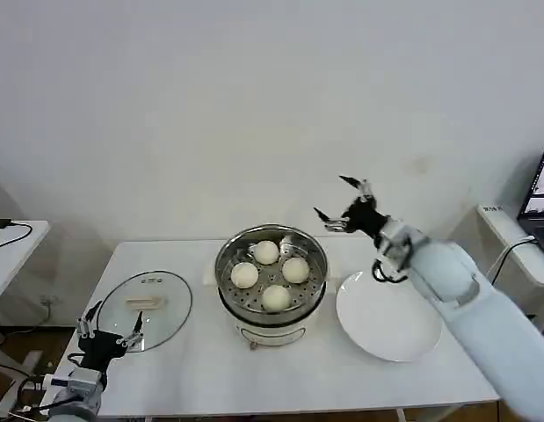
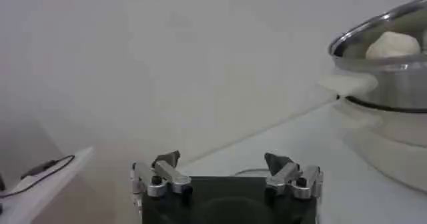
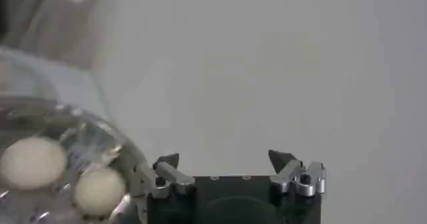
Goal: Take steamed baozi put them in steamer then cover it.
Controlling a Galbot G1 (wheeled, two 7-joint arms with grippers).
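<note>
**Both tools open, four baozi in the uncovered steamer**

Right tool [image 1: 342, 200] hangs raised above the tabletop [image 1: 192, 369], behind and to the right of the steamer [image 1: 272, 286], its fingers spread wide and holding nothing. Left tool [image 1: 112, 331] is held well above the near left corner of the tabletop, just in front of the glass lid [image 1: 147, 309] — its fingers likewise spread and empty. The lid lies flat on the tabletop, to the left of the steamer and apart from it. Four steamed baozi [image 1: 266, 252] rest on the perforated tray inside the steamer, which stands uncovered at the centre. A white plate [image 1: 388, 316] lies bare on the tabletop — just to the right of the steamer.
</note>
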